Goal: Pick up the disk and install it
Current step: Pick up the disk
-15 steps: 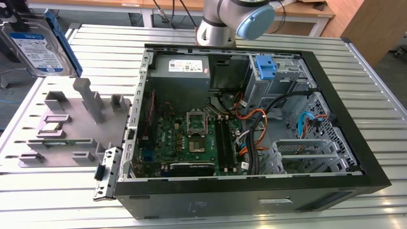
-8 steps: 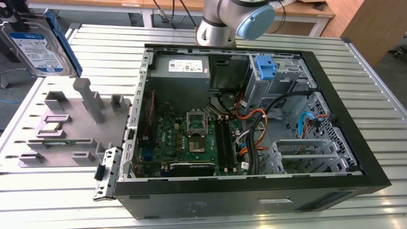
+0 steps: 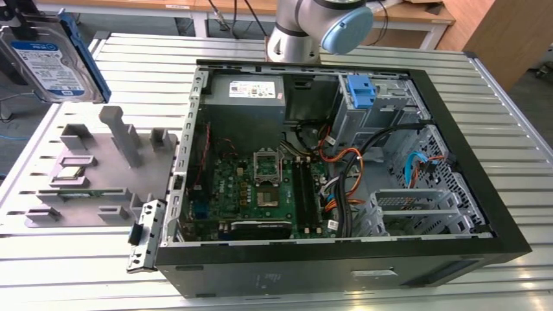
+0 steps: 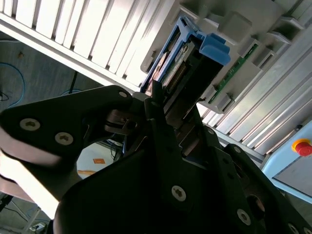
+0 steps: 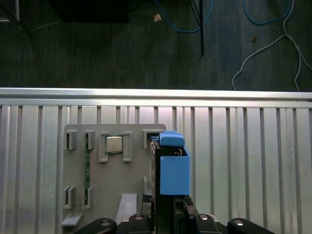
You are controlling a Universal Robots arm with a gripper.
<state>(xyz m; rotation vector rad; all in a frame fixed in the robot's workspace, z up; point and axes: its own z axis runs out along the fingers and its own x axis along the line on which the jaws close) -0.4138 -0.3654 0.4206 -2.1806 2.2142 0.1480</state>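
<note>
The flat silver-metal hard drive with blue side rails point(image 3: 48, 58) hangs above the grey moulded parts tray point(image 3: 95, 162) on the slatted worktop point(image 3: 69, 259). The jaws are clamped on one end, seemingly to clear the fixtures, well apart from the open black computer case point(image 3: 485, 188).

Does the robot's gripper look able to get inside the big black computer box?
Probably yes. The black computer case lies with its open side up, uncovered. The gripper is shut on the silver metal hard drive with blue rails, off at the exterior view's left.
</note>
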